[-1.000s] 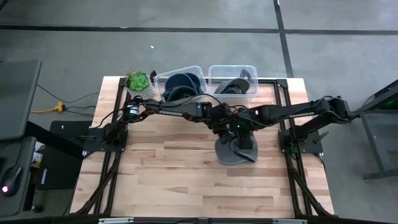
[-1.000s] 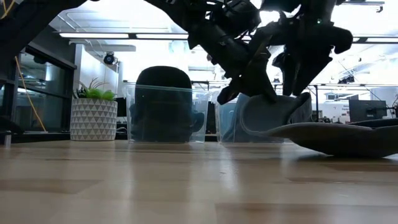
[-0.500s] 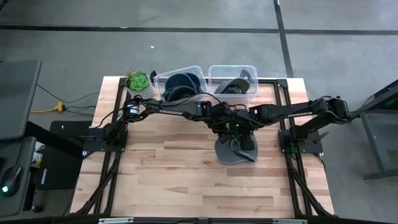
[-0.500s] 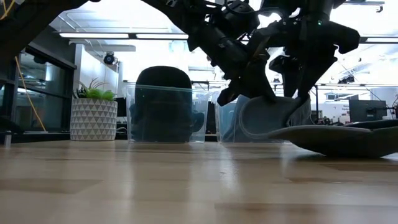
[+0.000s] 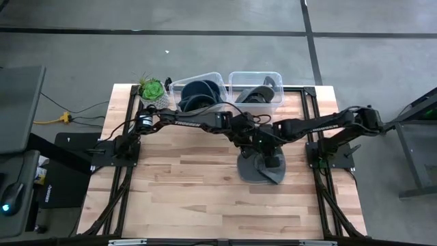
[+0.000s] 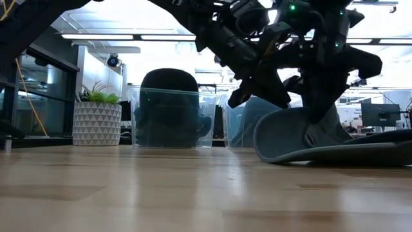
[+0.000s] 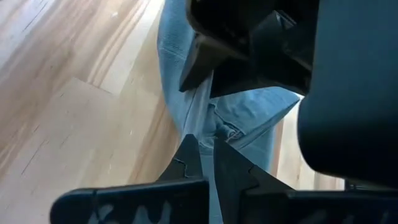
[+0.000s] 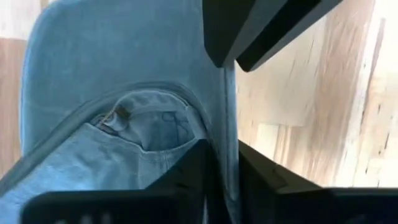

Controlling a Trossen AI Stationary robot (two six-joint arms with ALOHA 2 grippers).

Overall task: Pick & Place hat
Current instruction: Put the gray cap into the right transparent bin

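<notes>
A soft blue denim hat (image 5: 259, 167) with a wide floppy brim lies on the pale wooden desk (image 5: 184, 191). Both pincers nip its fabric: left pincer (image 7: 205, 152) closed thin on the cloth, right pincer (image 8: 222, 155) narrowed onto the brim edge, seemingly. Earlier the brim lay flatter; now it curls upward.

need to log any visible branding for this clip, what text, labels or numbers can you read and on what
No text reads clearly in any view.
Left arm: pale lettering along its link in the high view, too small to read.
Left gripper: pale marks on its body in the left wrist view, cut off and unreadable.
Denim hat, clear bins, plant pot: no lettering visible.
</notes>
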